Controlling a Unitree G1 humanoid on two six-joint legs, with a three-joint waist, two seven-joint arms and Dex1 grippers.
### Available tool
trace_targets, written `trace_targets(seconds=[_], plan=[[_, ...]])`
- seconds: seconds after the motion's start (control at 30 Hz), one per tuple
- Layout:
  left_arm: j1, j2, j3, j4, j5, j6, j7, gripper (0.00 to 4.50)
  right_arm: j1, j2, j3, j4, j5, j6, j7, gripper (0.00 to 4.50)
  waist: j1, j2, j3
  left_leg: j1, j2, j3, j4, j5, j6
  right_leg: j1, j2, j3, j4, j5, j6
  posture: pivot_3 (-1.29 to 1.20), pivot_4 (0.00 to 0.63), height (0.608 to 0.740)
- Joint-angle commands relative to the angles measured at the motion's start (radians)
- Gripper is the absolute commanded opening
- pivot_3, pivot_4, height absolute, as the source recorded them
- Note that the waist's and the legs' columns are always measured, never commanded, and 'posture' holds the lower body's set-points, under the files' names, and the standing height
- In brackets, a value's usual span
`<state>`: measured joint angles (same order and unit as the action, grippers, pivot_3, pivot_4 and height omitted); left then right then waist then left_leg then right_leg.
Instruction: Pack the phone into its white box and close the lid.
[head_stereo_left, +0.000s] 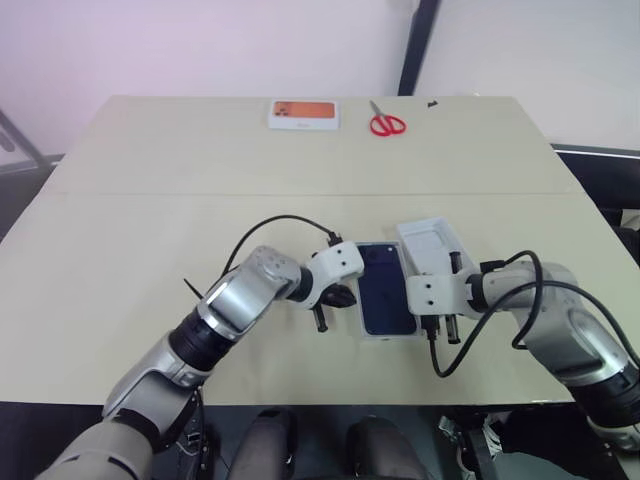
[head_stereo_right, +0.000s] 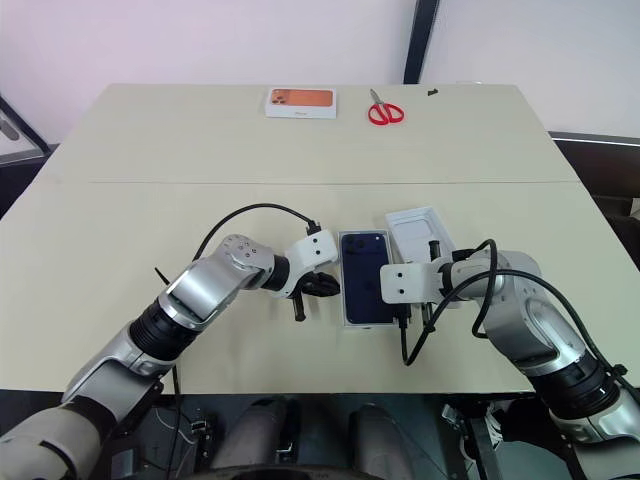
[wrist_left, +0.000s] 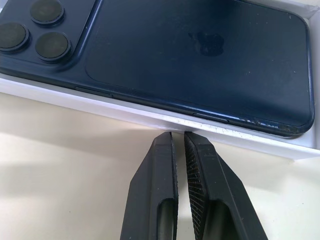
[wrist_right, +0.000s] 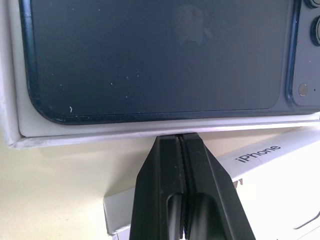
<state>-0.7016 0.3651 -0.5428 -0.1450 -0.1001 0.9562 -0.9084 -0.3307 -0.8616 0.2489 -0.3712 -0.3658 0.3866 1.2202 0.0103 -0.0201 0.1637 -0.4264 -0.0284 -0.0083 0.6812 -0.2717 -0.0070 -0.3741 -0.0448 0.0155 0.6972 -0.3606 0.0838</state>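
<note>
The left hand (head_stereo_left: 322, 318) and right hand (head_stereo_left: 444, 330), both clenched on nothing, flank the white box (wrist_left: 150, 116) where the phone (head_stereo_left: 385, 290) already lies flat; next, lift the lid (head_stereo_left: 430, 242), beside it on the table (head_stereo_left: 150, 220), squarely over.

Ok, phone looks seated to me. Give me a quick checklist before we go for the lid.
1. phone lying back-up inside the white box: ok.
2. phone fully flush in the tray: cannot tell.
3. lid within reach, inner side up, just right of the box: ok.
4. left gripper shut, empty, tips at the box's outer wall: ok.
5. right gripper shut, empty, tips at the opposite wall: ok, though it must open to take the lid.
6. scissors and orange-topped box far off: ok.
</note>
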Motion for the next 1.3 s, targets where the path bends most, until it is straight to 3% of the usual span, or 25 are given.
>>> trace_targets(seconds=[0.03,0.37,0.47,0.57,0.63,0.77,0.9,1.03,1.3], plan=[[-0.003,0.013,0.06,-0.089,-0.052,0.015,-0.006,0.43,-0.022,-0.004,-0.04,-0.077,0.075,-0.006,0.007,0.0,-0.001,0.0,0.0,0.0,0.0,0.0,0.0,0.0,0.0,0.0,0.0,0.0,0.0,0.0,0.0,0.0,0.15,0.74],[0.039,0.178,0.242,-0.208,-0.167,0.079,-0.014,0.43,-0.056,-0.099,-0.205,-0.061,0.265,0.108,0.039,0.0,0.001,0.001,0.0,0.0,0.0,0.0,0.0,0.0,0.0,0.0,0.0,0.0,0.0,0.0,0.0,0.0,0.15,0.74],[0.054,0.221,0.283,-0.213,-0.198,0.076,-0.02,0.36,-0.077,-0.108,-0.213,-0.048,0.309,0.212,0.032,0.84,0.0,0.001,0.0,0.0,0.0,0.0,0.0,0.0,0.001,0.0,0.0,0.0,0.0,0.0,0.0,0.0,0.15,0.74],[0.065,0.253,0.316,-0.201,-0.223,0.063,-0.021,0.36,-0.088,-0.095,-0.214,-0.061,0.359,0.307,0.007,2.27,-0.001,0.001,0.0,0.0,0.0,0.0,-0.001,0.0,0.001,0.0,0.0,0.0,0.0,0.0,0.0,0.0,0.15,0.74],[0.083,0.286,0.373,-0.172,-0.248,0.031,-0.041,0.36,-0.122,-0.06,-0.199,-0.069,0.375,0.499,-0.056,3.25,-0.002,0.001,0.0,0.0,0.0,0.0,-0.001,0.0,0.001,0.0,0.0,0.0,0.0,0.0,0.0,0.0,0.15,0.74],[0.121,0.316,0.486,-0.132,-0.328,0.005,-0.076,0.36,-0.164,-0.016,-0.177,-0.089,0.42,0.773,-0.143,3.25,-0.004,0.001,0.001,0.0,0.0,-0.001,-0.001,0.0,0.001,-0.001,0.0,0.0,0.0,0.0,0.0,0.0,0.15,0.74],[0.134,0.282,0.556,-0.095,-0.361,-0.043,-0.035,0.36,-0.178,0.022,-0.167,-0.096,0.468,0.932,-0.221,3.25,0.003,0.001,0.001,0.0,0.0,-0.001,-0.001,-0.001,0.001,0.0,-0.001,0.0,-0.001,0.0,0.0,0.0,0.15,0.74],[0.102,0.206,0.61,-0.084,-0.393,-0.103,0.018,0.36,-0.176,0.045,-0.14,-0.109,0.498,1.021,-0.301,3.25,0.002,0.001,0.001,-0.001,0.0,-0.001,0.0,-0.001,0.002,0.0,-0.001,0.0,-0.001,0.0,0.0,0.0,0.15,0.74],[0.074,0.197,0.583,-0.06,-0.4,-0.179,0.004,0.36,-0.196,0.076,-0.136,-0.12,0.57,1.121,-0.419,3.25,-0.007,0.001,0.0,-0.001,0.0,0.0,-0.002,-0.001,0.002,-0.001,-0.001,0.0,0.0,0.0,0.0,0.0,0.15,0.74]])
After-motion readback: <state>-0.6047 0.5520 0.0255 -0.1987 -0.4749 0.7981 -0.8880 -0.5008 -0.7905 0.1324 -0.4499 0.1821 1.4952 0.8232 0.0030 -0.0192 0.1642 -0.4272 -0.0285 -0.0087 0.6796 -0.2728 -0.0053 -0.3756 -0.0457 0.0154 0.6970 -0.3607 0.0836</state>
